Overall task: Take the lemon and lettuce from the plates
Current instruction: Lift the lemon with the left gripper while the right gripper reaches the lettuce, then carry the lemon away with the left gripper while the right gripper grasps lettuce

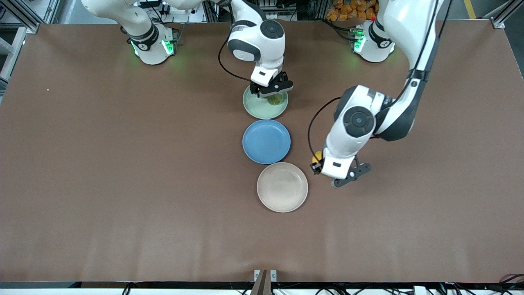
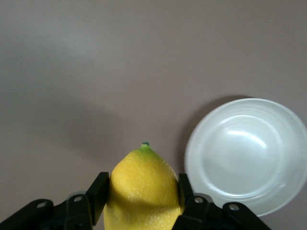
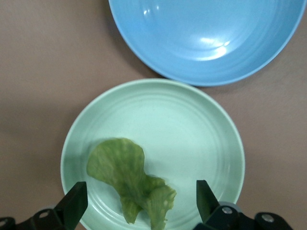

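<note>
My left gripper (image 1: 317,161) is shut on the yellow lemon (image 1: 316,157) and holds it over bare table just beside the empty beige-pink plate (image 1: 282,187), toward the left arm's end. In the left wrist view the lemon (image 2: 142,191) sits between both fingers, and the beige-pink plate (image 2: 247,155) lies to the right. My right gripper (image 1: 271,95) is open, low over the pale green plate (image 1: 256,106). The green lettuce (image 1: 276,99) lies on that plate. In the right wrist view the lettuce (image 3: 129,182) lies between the spread fingers, untouched, on the green plate (image 3: 192,134).
An empty round blue plate (image 1: 266,141) lies between the green and beige-pink plates, and it also shows in the right wrist view (image 3: 206,33). The three plates form a row down the table's middle. The brown table (image 1: 123,164) stretches wide on both sides.
</note>
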`<move>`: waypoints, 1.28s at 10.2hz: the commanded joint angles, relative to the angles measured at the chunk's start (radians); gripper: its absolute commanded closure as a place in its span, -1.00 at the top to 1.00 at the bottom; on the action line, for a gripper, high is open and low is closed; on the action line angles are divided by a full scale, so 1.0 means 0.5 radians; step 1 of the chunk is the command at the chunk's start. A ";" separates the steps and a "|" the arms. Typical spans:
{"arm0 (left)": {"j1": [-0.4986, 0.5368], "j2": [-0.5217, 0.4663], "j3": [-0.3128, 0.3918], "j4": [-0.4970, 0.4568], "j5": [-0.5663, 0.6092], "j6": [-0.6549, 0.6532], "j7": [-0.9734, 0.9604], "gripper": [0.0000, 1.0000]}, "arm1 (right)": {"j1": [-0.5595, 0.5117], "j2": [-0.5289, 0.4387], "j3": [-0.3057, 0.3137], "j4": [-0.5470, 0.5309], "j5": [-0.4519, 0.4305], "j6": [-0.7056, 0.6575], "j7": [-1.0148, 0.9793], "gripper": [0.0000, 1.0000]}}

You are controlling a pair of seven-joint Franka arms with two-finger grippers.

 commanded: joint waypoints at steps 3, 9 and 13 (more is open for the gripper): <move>0.352 -0.268 -0.012 -0.375 0.176 0.009 0.606 -1.00 | 0.024 0.093 -0.003 0.010 -0.121 0.016 0.086 1.00; 0.846 -0.252 -0.018 -0.595 0.288 0.393 1.324 -1.00 | 0.057 0.210 -0.003 0.019 -0.290 0.038 0.243 0.75; 0.984 -0.090 -0.018 -0.627 0.288 0.653 1.543 -1.00 | 0.042 0.207 0.000 0.044 -0.256 0.016 0.301 -0.57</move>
